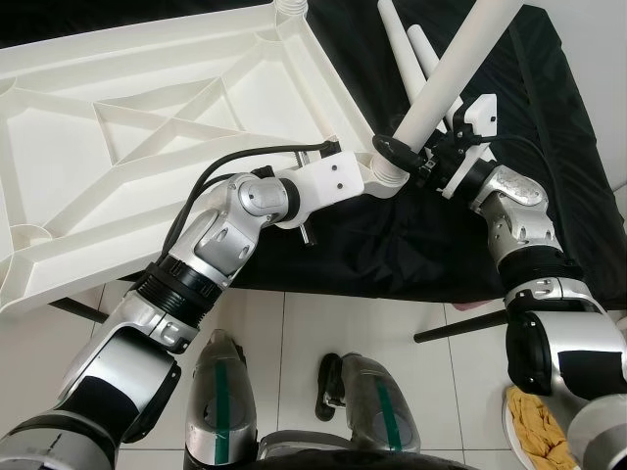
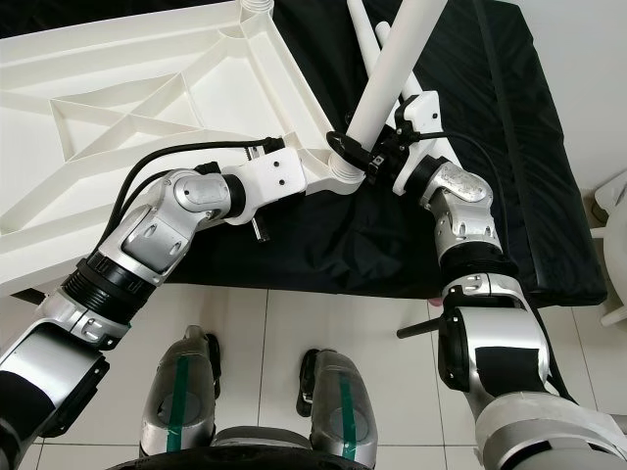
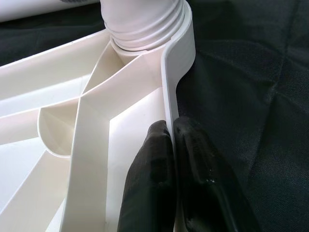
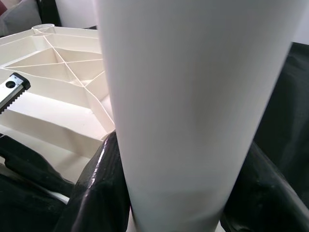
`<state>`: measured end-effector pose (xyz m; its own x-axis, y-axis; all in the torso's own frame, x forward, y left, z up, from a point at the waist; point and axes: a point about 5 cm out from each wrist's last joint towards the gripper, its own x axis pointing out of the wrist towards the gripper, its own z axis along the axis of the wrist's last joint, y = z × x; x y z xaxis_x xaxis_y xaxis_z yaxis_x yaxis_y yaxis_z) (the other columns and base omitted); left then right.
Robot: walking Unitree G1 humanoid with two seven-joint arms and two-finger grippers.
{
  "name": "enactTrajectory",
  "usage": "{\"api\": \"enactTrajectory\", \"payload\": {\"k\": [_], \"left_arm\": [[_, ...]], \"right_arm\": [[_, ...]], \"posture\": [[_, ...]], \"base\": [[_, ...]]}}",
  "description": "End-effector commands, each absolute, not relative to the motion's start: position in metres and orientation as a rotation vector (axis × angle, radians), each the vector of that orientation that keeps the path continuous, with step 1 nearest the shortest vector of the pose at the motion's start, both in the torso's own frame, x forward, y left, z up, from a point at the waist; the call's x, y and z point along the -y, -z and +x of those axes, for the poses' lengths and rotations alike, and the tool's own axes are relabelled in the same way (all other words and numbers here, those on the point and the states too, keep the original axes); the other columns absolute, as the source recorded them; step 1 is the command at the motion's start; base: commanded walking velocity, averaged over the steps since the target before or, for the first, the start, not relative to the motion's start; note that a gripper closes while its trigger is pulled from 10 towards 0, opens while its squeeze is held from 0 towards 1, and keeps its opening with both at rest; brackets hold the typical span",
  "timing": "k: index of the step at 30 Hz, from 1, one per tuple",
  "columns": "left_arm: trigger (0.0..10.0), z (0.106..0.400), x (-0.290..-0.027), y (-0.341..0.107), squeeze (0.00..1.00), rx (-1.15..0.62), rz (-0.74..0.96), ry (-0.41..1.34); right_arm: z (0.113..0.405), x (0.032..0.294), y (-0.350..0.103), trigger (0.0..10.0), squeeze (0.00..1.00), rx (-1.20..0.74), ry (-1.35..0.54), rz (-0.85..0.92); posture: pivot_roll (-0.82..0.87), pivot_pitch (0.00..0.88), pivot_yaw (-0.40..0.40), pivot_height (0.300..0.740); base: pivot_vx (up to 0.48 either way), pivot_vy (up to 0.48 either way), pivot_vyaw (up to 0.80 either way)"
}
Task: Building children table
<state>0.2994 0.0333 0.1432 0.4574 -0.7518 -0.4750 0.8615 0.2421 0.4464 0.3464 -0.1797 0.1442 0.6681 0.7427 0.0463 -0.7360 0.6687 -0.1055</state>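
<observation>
A white ribbed tabletop (image 1: 147, 127) lies upside down on a black cloth. My left gripper (image 3: 171, 140) is shut on the tabletop's rim (image 3: 169, 82), just short of the corner socket (image 1: 390, 176). A white table leg (image 1: 451, 78) stands tilted in that socket, its threaded end (image 3: 140, 24) seated in the corner. My right gripper (image 1: 407, 155) is shut around the leg's lower end, with a black finger (image 4: 96, 193) on each side of it. Two spare white legs (image 1: 407, 49) lie on the cloth behind.
The black cloth (image 1: 558, 147) covers a low surface that ends at white floor tiles (image 1: 294, 333) near my feet. A dark rod (image 1: 460, 328) sticks out under the cloth's edge. A bowl with something yellow (image 1: 539, 431) sits on the floor at the right.
</observation>
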Motion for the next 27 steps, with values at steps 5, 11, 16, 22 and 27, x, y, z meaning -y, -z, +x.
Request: {"api": "enactTrajectory", "payload": {"k": [5,11,16,22,27], "left_arm": [[10.0,0.298,-0.026,-0.159,0.00,-0.085,0.751,1.120],[10.0,0.296,-0.027,-0.156,0.00,-0.093,0.747,1.119],[10.0,0.296,-0.026,-0.156,0.00,-0.093,0.748,1.125],[10.0,0.296,-0.025,-0.155,0.00,-0.091,0.750,1.128],[10.0,0.296,-0.023,-0.155,0.00,-0.088,0.752,1.133]], "right_arm": [[0.350,0.183,-0.142,10.0,0.00,0.068,-0.670,-0.083],[0.348,0.176,-0.145,10.0,0.00,0.107,-0.493,-0.048],[0.347,0.174,-0.148,10.0,0.00,0.129,-0.333,0.021],[0.340,0.165,-0.145,10.0,0.00,0.145,-0.174,0.056],[0.329,0.153,-0.142,10.0,0.00,0.158,0.009,0.057]], "posture": [[0.07,0.043,-0.075,0.740],[0.06,0.046,-0.076,0.740],[0.06,0.042,-0.077,0.740],[0.05,0.036,-0.075,0.740],[0.05,0.028,-0.076,0.740]], "base": [[0.000,0.000,0.00],[0.000,0.000,0.00],[0.000,0.000,0.00],[0.000,0.000,0.00],[0.000,0.000,0.00]]}}
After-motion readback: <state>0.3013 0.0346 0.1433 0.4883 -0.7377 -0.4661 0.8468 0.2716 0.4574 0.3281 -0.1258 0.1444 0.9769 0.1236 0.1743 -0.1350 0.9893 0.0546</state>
